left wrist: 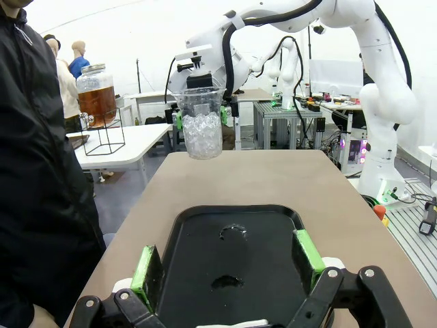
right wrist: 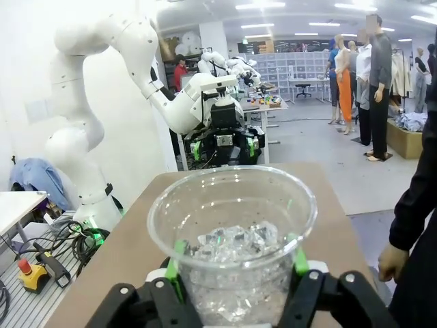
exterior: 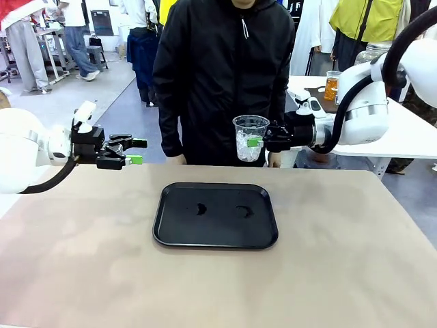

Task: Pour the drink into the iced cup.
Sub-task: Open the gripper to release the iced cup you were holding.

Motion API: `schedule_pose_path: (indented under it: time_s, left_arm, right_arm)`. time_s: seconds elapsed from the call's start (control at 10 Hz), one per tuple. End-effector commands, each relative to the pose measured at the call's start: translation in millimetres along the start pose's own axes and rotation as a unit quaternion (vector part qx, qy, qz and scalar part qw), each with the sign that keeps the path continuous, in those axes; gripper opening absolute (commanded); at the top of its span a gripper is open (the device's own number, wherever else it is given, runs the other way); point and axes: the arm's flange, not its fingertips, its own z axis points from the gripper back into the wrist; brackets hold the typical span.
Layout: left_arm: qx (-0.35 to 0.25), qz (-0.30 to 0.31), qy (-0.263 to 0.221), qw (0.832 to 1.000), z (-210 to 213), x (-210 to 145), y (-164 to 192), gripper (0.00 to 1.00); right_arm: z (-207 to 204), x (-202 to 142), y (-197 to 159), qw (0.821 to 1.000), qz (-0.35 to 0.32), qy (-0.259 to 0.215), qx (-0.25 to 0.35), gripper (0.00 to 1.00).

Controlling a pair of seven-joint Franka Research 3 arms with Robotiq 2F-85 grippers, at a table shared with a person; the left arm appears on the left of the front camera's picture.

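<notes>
- Gripping the clear plastic cup of crushed ice [exterior: 250,137] with my right gripper [exterior: 258,142], I hold it upright just right of the frame's centre in the front view; the green pads [right wrist: 179,254] press its wall on both sides below the rim, which I judge keeps the mouth free for pouring.
- My left gripper [exterior: 134,152] hangs at the left of the front view with its jaws spread and nothing between them; its wrist view looks past both pads at the tray.
- Below the cup, in the lower middle of the front view, lies the black rounded plastic tray [exterior: 171,229], bare but for two small wet-looking marks; I take it as a catch for spills.
- The amber-brown drink sits in a large round lidded glass dispenser jar [left wrist: 96,97] on a wire stand, upper left of my left wrist view, on a white side table well apart from the cup.
- A person in a black jacket [exterior: 218,61] stands just behind the cup at the far edge of the table.
</notes>
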Motion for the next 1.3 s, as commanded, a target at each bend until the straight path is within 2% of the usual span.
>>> schedule_pose_path:
  time_s: [0.0, 1.2]
  left_arm:
    - [0.002, -0.001, -0.003, 1.0, -1.5, 1.9, -0.6, 1.0]
    - [0.002, -0.001, -0.003, 1.0, -1.5, 1.9, -0.6, 1.0]
  right_arm:
    - [0.5, 0.2, 2.7, 1.0, 0.01, -0.003, 0.002, 0.7]
    - [0.5, 0.2, 2.7, 1.0, 0.01, -0.003, 0.002, 0.7]
